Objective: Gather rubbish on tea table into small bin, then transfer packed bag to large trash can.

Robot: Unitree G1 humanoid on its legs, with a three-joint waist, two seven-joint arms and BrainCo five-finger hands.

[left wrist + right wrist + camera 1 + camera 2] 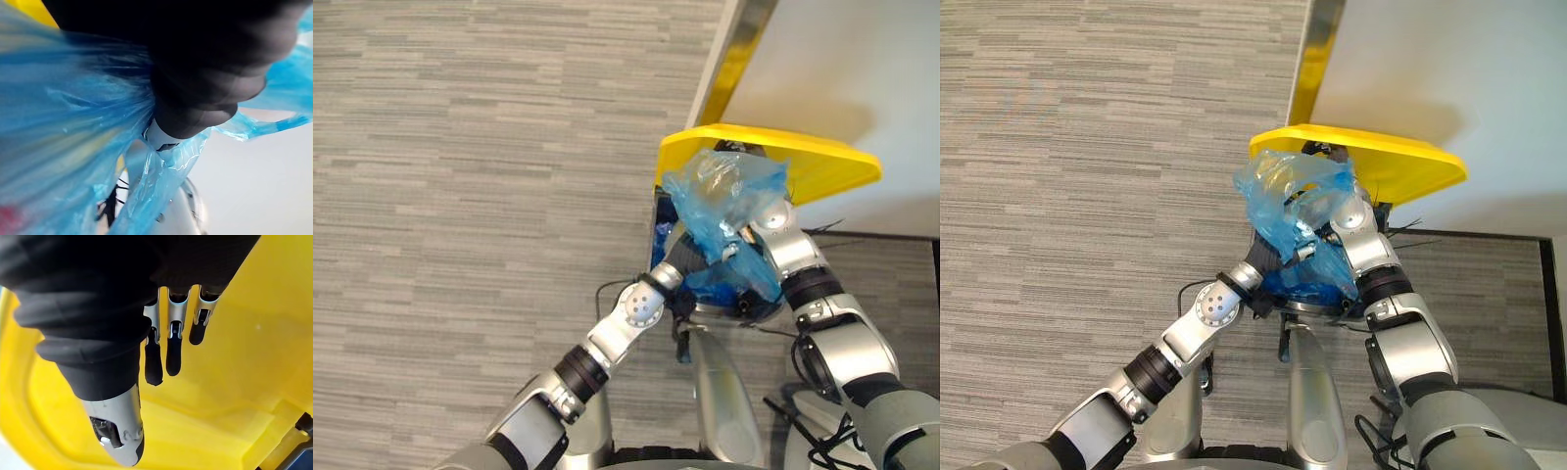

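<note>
A: The left hand (1271,257) has its fingers closed into the gathered neck of the blue bag (724,191). The bag hangs in the air, right under the raised yellow lid (822,162).

B: And the right hand (173,342)?

A: Its fingers are straight and flat against the lid's underside. It props the lid and grips nothing.

B: That looks like the weak spot. Nothing curls round the lid, so if those fingers slide it would likely drop on the bag or the left wrist.

A: The plastic looks thin, too. It could snag on the lid's edge and tear, or slip out of the grip. Then the rubbish would land in the bin below.

B: The count?

A: One bag, one lid, two hands at work. Whether the opening beneath is clear cannot be told, because the bag hides it.
</note>
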